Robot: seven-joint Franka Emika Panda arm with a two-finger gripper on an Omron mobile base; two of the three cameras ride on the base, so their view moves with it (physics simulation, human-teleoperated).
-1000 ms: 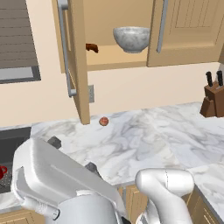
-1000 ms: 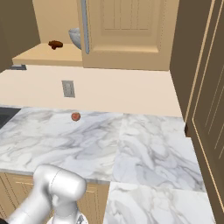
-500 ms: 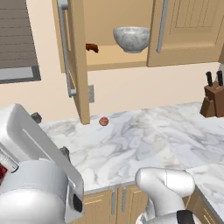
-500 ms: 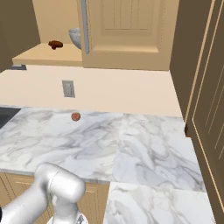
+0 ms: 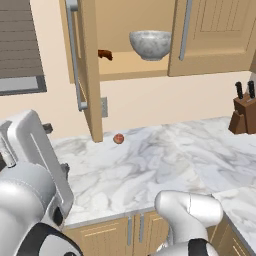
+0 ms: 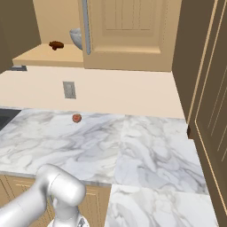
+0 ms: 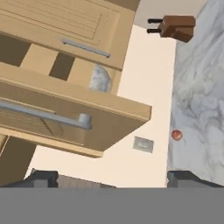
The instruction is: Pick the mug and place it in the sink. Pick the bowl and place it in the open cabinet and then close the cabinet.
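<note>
The grey-white marbled bowl (image 5: 150, 44) sits on the shelf inside the open cabinet (image 5: 90, 75), and it shows in the hand view as well (image 7: 99, 78). In the right base view the bowl (image 6: 76, 38) peeks out past a door of the cabinet (image 6: 128, 35). The cabinet's left door hangs swung out, its long silver bar handle (image 7: 43, 114) facing the hand. My gripper (image 7: 113, 179) is open, its fingertips (image 7: 41, 177) wide apart with nothing between them, well short of the cabinet. A dark corner of the sink (image 6: 5, 117) shows at the far left. The mug is out of view.
A small reddish ball (image 5: 118, 138) lies on the marble counter (image 5: 165, 160) below the cabinet, near a wall outlet (image 6: 69, 89). A knife block (image 5: 242, 112) stands at the counter's right end. A small brown item (image 5: 105, 54) rests on the shelf left of the bowl. Tall wood panels (image 6: 204, 88) bound the right.
In the left base view the arm has swung up and leftward, farther from the camera. The bowl, ball and cabinet doors have not moved. The jaws stay wide open.
</note>
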